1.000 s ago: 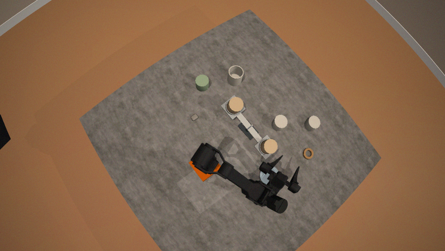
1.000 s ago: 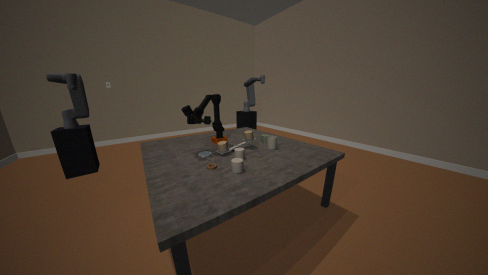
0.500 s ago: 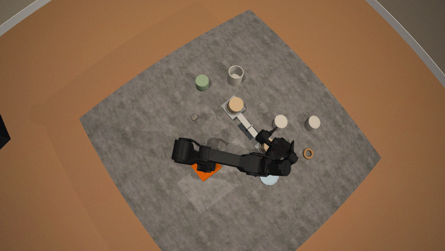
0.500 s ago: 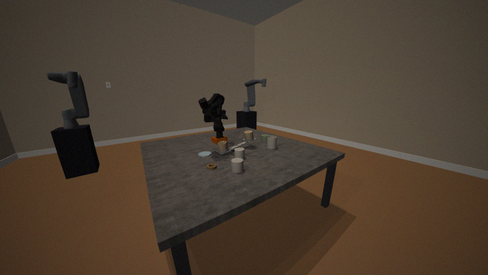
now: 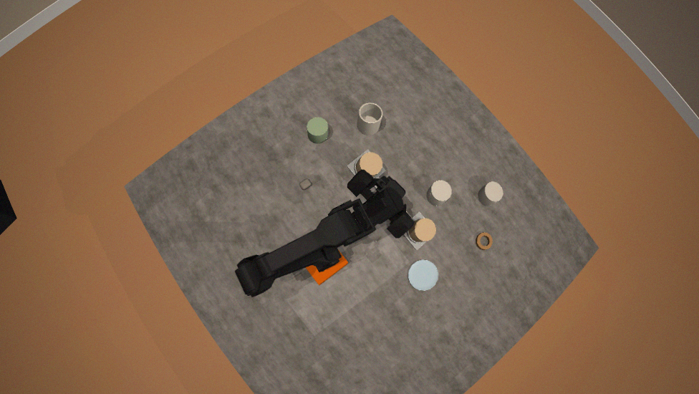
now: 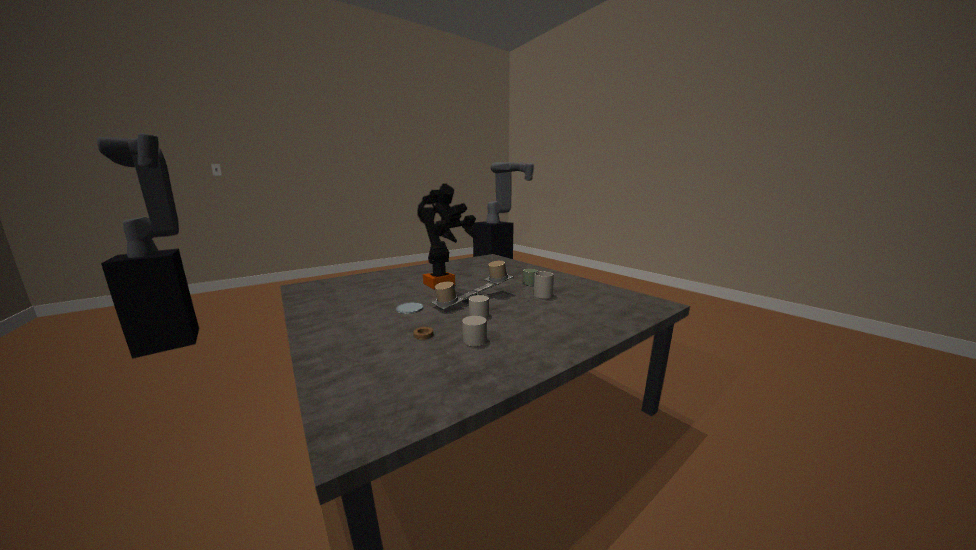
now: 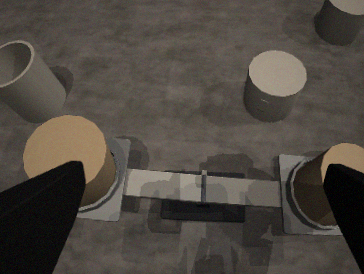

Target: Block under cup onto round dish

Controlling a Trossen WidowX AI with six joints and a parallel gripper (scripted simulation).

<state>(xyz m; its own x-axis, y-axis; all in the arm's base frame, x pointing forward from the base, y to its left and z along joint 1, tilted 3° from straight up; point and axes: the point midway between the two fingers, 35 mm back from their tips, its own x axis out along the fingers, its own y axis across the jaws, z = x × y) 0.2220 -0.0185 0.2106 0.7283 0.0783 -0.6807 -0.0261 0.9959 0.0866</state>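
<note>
1. You have one black arm, and its gripper (image 5: 381, 203) (image 6: 461, 230) (image 7: 206, 174) is spread wide, with nothing between the fingers, above the balance (image 5: 417, 246) (image 6: 478, 291) (image 7: 160, 185).
2. You can count two tan cups: the dish-side cup (image 5: 424, 230) (image 6: 445, 293) (image 7: 310, 200) and the far cup (image 5: 370, 164) (image 6: 497, 271) (image 7: 65, 145). Each stands on one end of the balance; the end nearer the dish seems the lower one.
3. There is one round dish (image 5: 422, 274) (image 6: 409, 308), pale blue, on the table (image 5: 273, 142) (image 6: 519, 362), with no cup above it.
4. The block you need is not visible; under which cup it is, you cannot tell by sight.
5. You have two whitish cylinders (image 5: 441, 191) (image 6: 478, 306) (image 7: 276, 75), one open grey cup (image 5: 369, 122) (image 6: 544, 284) (image 7: 35, 95), one green cylinder (image 5: 317, 130) (image 6: 529, 276), one brown ring (image 5: 478, 241) (image 6: 423, 336) and one small grey piece (image 5: 305, 184).
6. From the top, the arm covers the middle of the balance. In the wrist view, each finger hides part of a tan cup, and the right-hand one is also cut by the frame.
</note>
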